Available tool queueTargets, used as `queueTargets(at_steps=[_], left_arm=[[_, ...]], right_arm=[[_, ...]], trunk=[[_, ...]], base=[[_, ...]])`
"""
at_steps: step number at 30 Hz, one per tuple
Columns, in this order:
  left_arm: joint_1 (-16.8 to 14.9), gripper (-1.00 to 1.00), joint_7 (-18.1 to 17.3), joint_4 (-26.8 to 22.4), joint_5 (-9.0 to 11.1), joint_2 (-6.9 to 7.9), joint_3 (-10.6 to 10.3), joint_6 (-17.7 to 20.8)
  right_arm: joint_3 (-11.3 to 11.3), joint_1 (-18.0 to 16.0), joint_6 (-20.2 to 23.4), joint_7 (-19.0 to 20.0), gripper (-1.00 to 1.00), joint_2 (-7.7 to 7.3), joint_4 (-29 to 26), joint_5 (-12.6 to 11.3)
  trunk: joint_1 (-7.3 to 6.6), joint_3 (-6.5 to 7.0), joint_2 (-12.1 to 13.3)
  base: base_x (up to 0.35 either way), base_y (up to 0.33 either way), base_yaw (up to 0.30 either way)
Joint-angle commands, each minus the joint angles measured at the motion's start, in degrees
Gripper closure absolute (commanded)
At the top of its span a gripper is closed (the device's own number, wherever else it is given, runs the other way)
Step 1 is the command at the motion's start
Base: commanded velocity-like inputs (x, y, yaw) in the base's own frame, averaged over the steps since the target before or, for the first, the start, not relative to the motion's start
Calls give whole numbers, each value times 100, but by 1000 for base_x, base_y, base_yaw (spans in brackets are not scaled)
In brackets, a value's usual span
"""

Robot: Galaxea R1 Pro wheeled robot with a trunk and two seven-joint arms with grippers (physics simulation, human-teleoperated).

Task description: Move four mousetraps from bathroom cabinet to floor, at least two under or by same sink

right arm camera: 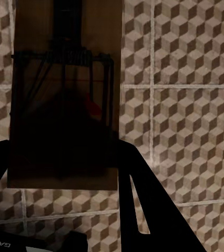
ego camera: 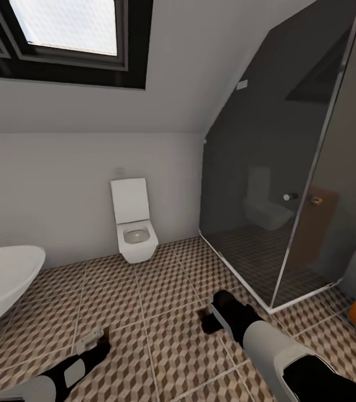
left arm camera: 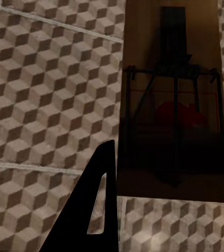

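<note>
Left gripper (left arm camera: 167,173) grips mousetrap (left arm camera: 172,100) | right gripper (right arm camera: 59,168) apparently clamps second mousetrap (right arm camera: 64,94)

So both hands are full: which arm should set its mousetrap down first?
Probably left. Left gripper and right gripper both hold mousetraps over bathroom floor; cubes look larger from left wrist, suggesting lower.

Head camera high, facing toilet (ego camera: 134,223), wrist cameras close above shared bathroom floor (ego camera: 161,312)

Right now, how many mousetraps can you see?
2. One mousetrap is held in the left gripper and the other mousetrap in the right gripper, both above the tiled floor. Any others are out of view.
</note>
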Motion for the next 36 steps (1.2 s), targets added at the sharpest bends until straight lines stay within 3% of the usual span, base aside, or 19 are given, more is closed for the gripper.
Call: queueTargets(at_steps=[1,36], left_arm=[[-4,100,-16,4,16,1,10,0],[-3,100,-16,12,30,53,22,7]], right_arm=[[24,-3,29,3,100,-2,-8,-10],[18,-3,29,-5,100,-3,-8,7]], trunk=[[0,-6,-4],[0,-6,-4]], base=[[0,0,292],[0,0,292]])
